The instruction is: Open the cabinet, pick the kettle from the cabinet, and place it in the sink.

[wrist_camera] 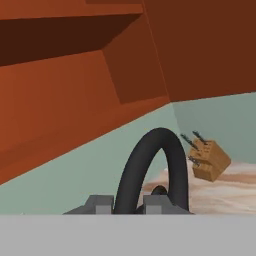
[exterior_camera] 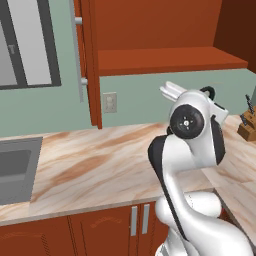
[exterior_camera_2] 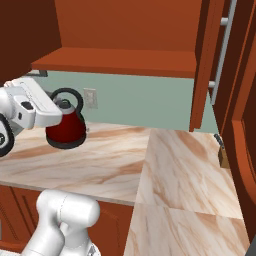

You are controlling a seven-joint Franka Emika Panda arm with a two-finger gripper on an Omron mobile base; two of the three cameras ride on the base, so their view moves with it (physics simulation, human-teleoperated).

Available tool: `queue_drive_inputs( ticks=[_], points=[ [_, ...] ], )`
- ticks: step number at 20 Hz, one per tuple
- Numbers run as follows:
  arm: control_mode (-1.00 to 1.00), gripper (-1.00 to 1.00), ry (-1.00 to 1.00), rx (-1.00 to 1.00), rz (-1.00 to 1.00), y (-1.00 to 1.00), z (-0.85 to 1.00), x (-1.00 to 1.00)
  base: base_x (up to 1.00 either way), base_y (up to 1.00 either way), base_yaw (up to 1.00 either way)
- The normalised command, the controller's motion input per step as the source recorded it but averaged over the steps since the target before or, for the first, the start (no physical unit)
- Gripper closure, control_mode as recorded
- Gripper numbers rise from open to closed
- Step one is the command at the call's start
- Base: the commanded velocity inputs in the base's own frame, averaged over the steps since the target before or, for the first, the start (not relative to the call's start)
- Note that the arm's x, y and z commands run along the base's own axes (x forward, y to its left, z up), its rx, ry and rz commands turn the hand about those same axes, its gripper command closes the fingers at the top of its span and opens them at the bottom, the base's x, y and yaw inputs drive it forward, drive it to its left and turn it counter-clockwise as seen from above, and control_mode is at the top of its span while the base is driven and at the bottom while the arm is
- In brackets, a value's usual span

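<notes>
The dark red kettle (exterior_camera_2: pixel 66 128) is out of the cabinet (exterior_camera: pixel 165 60), below its open shelf and low over the marbled counter (exterior_camera_2: pixel 125 160); I cannot tell if it touches the counter. My gripper (wrist_camera: pixel 127 204) is shut on the kettle's black arched handle (wrist_camera: pixel 150 160), which rises between the fingertips in the hand view. In the right base view the gripper (exterior_camera_2: pixel 56 110) reaches the handle from the left. The cabinet door (exterior_camera: pixel 91 60) with its silver bar handle (exterior_camera: pixel 78 50) stands open. The dark grey sink (exterior_camera: pixel 15 170) lies at the far left of the counter.
A wooden knife block (exterior_camera: pixel 246 127) stands on the counter to the right, also seen as the knife block (wrist_camera: pixel 210 159) beyond the handle. A wall outlet (exterior_camera: pixel 109 102) sits under the cabinet. The other cabinet door (exterior_camera_2: pixel 205 65) stands open on the right. Low cabinets (exterior_camera: pixel 100 230) run below.
</notes>
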Motion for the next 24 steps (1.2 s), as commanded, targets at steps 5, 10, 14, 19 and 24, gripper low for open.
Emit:
queue_drive_inputs(
  ticks=[5, 10, 14, 19, 24],
  points=[
    [-1.00, 1.00, 0.00, 0.13, -0.05, 0.00, -0.42, 0.01, 0.00, 0.00, 0.00],
    [-1.00, 1.00, 0.00, 0.10, 0.00, -0.02, -0.31, 0.00, 0.00, 0.00, 0.00],
    [-1.00, 1.00, 0.00, 0.07, 0.00, 0.00, -0.23, 0.02, 0.00, 0.00, 0.00],
    [-1.00, 1.00, 0.00, 0.03, 0.00, 0.00, -0.17, 0.13, 0.00, 0.00, 0.00],
    [-1.00, 1.00, 0.00, -0.02, 0.00, 0.00, -0.13, 0.15, 0.00, 0.00, 0.00]
  ],
)
